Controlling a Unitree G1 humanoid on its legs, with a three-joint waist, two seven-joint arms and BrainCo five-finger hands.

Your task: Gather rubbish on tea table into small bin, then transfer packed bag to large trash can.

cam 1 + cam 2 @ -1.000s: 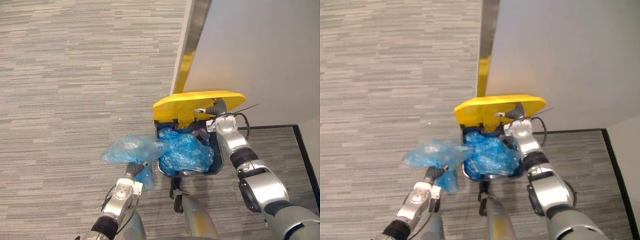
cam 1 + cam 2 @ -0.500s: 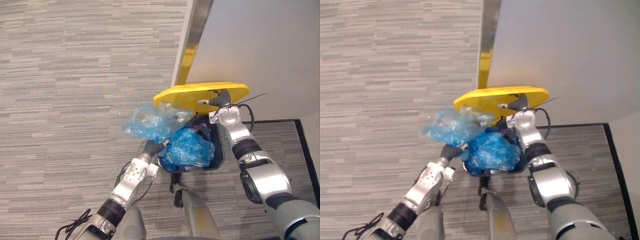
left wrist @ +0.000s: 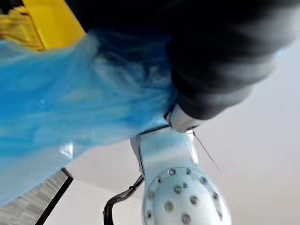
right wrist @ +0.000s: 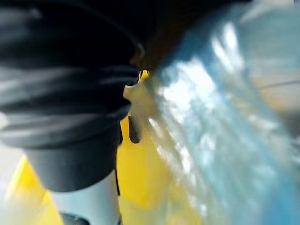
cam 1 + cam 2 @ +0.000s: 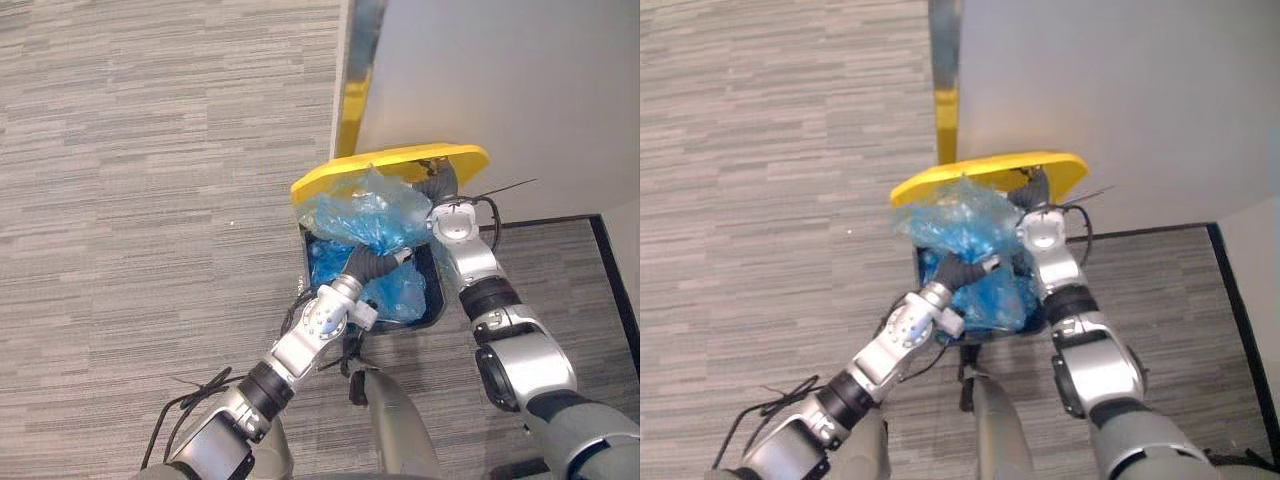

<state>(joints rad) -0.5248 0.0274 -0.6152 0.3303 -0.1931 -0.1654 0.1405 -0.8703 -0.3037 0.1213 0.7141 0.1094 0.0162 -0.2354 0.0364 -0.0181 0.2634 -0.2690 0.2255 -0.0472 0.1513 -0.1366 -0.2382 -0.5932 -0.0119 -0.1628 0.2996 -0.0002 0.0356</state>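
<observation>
The left hand (image 5: 368, 265) reaches up over the bin (image 5: 437, 297), its front end buried in a crumpled blue bag (image 5: 365, 212). I cannot tell how it grips. The bag hangs above the bin's mouth, touching the raised yellow lid (image 5: 325, 182). More blue plastic (image 5: 402, 295) fills the bin below. The right hand (image 5: 437, 188) sits under the lid, just beside the bag. I cannot tell its state either. The bin stands on carpet (image 5: 150, 200) against a pale wall (image 5: 500, 80).

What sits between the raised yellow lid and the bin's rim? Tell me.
The blue bag, at the left robot hand, hangs between the yellow lid and the bin's rim; the left eye view shows it.
</observation>
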